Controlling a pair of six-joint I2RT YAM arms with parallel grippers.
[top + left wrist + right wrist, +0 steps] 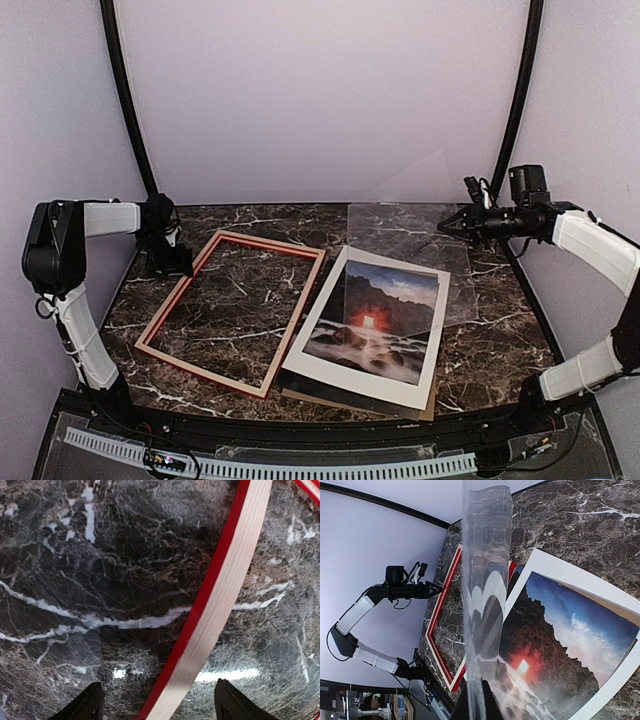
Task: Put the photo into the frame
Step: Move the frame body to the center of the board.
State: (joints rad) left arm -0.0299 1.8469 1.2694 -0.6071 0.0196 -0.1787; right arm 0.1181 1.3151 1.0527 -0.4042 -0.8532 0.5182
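The frame is laid flat on the left half of the dark marbled desk, pale wood side up, with its red showing only along the rail edges and bare desk seen through its opening. The left hand is held low over the frame's far left rail. In the left wrist view its two fingers are set wide apart with the rail running up between them, and neither finger is seen to touch the rail, so nothing is gripped by it. The photo is found outside the frame, just to its right, lying face up and tilted. Its orange-red glow sits near the middle, its blue sky is turned toward the far edge of the desk and its white water toward the near edge. A white mat is seen around the photo as a border, and a strip of brown backing board is shown below the stack at the near edge. It cannot be told whether the stack's left edge rests on the frame's right rail or only meets it. The right hand is raised over the far right of the desk and is closed on a clear sheet, pinched at its edge. The sheet is held up off the desk, and its lower part is seen across the photo's upper right corner in the top view.
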